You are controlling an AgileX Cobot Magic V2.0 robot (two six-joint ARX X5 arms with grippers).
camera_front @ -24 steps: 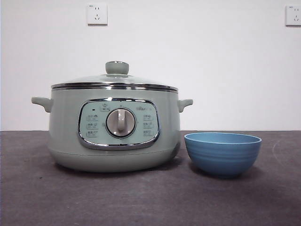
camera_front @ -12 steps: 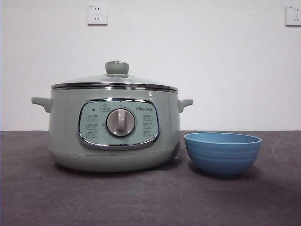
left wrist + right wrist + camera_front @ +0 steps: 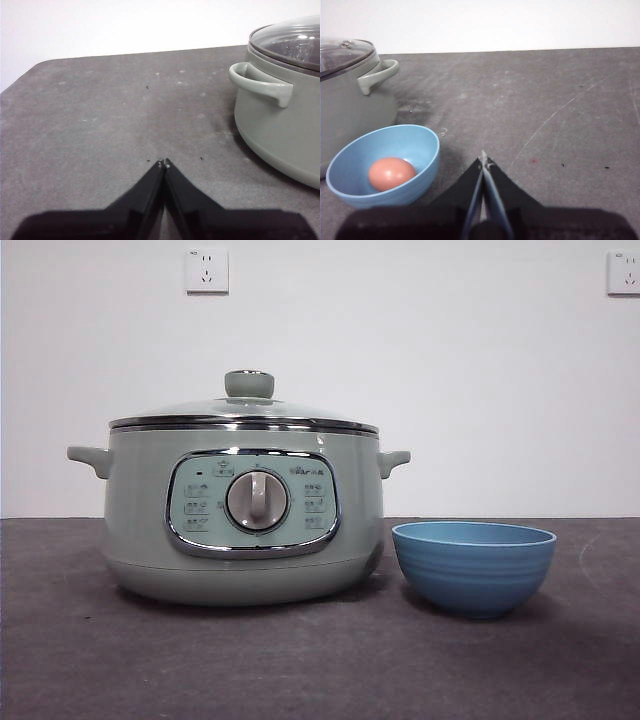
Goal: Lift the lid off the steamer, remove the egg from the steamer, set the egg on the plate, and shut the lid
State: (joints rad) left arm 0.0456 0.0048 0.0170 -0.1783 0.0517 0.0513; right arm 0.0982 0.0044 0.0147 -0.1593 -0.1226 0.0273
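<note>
Table: dark grey, scuffed surface [image 3: 300, 660] across the lower part of the front view, nearest the camera.
Bowl: small blue bowl [image 3: 473, 567] at lower right of the front view, upright, just beside the pot's right flank; whether they touch cannot be told.
Egg: brown egg [image 3: 391, 173] lying in the bottom of the blue bowl [image 3: 385, 170], seen only in the right wrist view at lower left of that frame; its long axis runs roughly side to side across the frame.
Steamer: pale green pot [image 3: 245, 515] left of centre in the front view, upright on the table, control panel and dial [image 3: 257, 501] facing the camera, one small handle out to each side.
Lid: glass lid [image 3: 243, 412] seated flat on the pot's rim, chrome edge all round, green knob [image 3: 249, 384] pointing straight up at its centre.
Left gripper: left gripper [image 3: 163, 163] low over bare table at lower centre of its wrist view, jaws pressed together with nothing between them; the pot [image 3: 285, 110] and its handle [image 3: 260, 85] sit at the right edge, well apart from the tips.
Right gripper: right gripper [image 3: 483, 161] low over bare table at lower centre of its wrist view, jaws closed tip to tip, empty; the bowl is near, to the left in that frame, with the pot [image 3: 350, 95] beyond it.
Wall: white wall [image 3: 420, 380] behind the table, with two sockets [image 3: 206, 269] at the top of the front view.
</note>
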